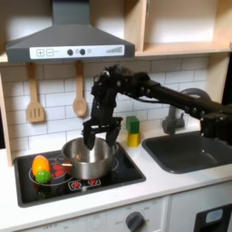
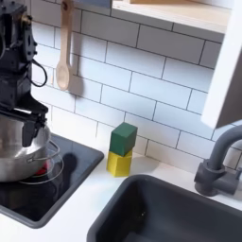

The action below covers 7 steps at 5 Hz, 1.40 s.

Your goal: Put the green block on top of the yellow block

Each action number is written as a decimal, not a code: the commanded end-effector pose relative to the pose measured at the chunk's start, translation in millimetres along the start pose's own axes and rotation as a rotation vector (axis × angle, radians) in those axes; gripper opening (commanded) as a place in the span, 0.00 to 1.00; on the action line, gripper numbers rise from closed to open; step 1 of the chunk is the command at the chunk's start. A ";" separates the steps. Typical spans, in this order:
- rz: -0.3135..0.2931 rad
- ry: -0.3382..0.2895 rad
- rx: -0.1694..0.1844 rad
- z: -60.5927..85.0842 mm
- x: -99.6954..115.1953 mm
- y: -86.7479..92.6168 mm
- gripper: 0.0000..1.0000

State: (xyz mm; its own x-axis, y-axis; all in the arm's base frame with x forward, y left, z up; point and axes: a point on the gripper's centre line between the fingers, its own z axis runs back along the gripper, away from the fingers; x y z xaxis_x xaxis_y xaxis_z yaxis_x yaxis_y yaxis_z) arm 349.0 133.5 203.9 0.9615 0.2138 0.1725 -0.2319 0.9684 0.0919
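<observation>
Nearest in the first exterior view, toy food (image 1: 41, 169) lies on the stove's (image 1: 118, 174) left side. Behind it, the gripper (image 1: 98, 138) hangs over the steel pot (image 1: 88, 157), fingers spread and empty. Farther right, by the tiled wall, the green block (image 2: 123, 139) sits on top of the yellow block (image 2: 119, 163) — touching, near the sink (image 2: 170, 214).

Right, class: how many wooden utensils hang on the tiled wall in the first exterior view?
2. A slotted spatula hangs toward the first exterior view's left under the hood, and a spoon hangs just right of it, beside the arm. Others may be hidden behind the arm.
</observation>
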 end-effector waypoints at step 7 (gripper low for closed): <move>-0.058 0.046 -0.015 -44.3 5.6 10.6 1.00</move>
State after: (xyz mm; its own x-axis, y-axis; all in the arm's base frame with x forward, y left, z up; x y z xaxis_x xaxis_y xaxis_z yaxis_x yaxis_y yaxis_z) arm 358.2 151.7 160.8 0.9808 0.1570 0.1156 -0.1685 0.9808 0.0978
